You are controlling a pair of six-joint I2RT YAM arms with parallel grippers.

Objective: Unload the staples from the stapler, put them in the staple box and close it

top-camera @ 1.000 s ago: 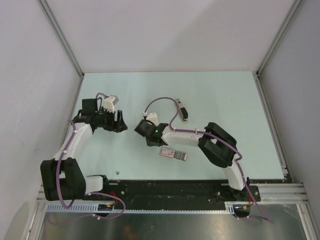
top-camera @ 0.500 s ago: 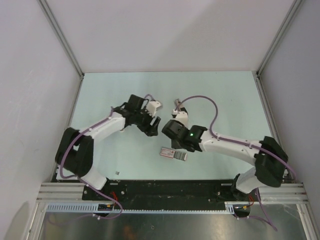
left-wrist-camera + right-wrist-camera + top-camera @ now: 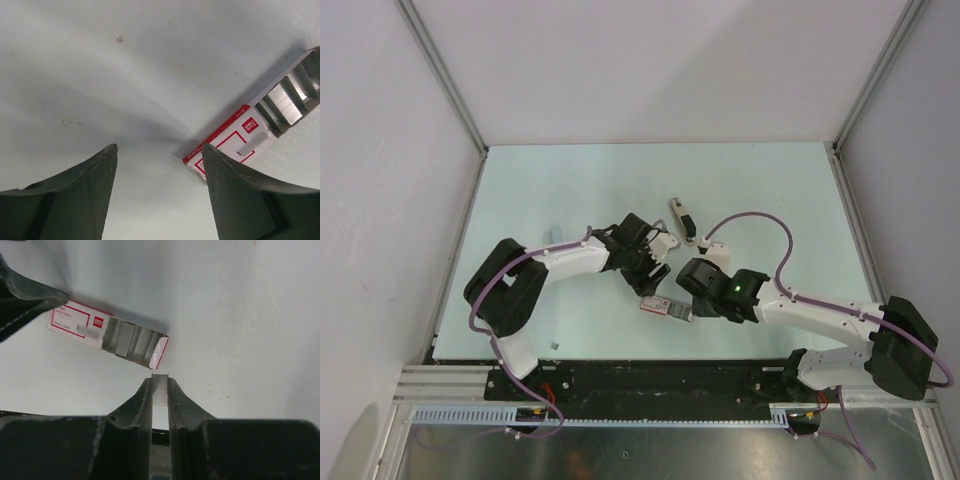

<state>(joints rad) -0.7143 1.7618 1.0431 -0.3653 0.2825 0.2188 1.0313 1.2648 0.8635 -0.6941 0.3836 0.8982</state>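
Observation:
The stapler [image 3: 681,220] lies on the table behind both grippers, dark with a pale top. My right gripper [image 3: 689,297] is shut on a short grey strip of staples [image 3: 160,390], which stands between its fingertips [image 3: 160,381]. The strip is just short of the open ribbed end of the red-and-white box [image 3: 109,334]. My left gripper [image 3: 650,284] is open and empty, low over the table. Its right finger [image 3: 240,195] is at the box's closed end [image 3: 235,142]. The stapler is hidden in both wrist views.
The red-and-white box [image 3: 666,307] lies between the two grippers near the table's front. A tiny grey piece [image 3: 554,345] lies at the front left edge. A small grey-blue item [image 3: 555,233] sits just behind the left forearm. Grey walls close in the table.
The left arm has swung right and nearer, bringing its open gripper down to the box. The right gripper has shifted right and nearer to the box's open end, still holding the strip.

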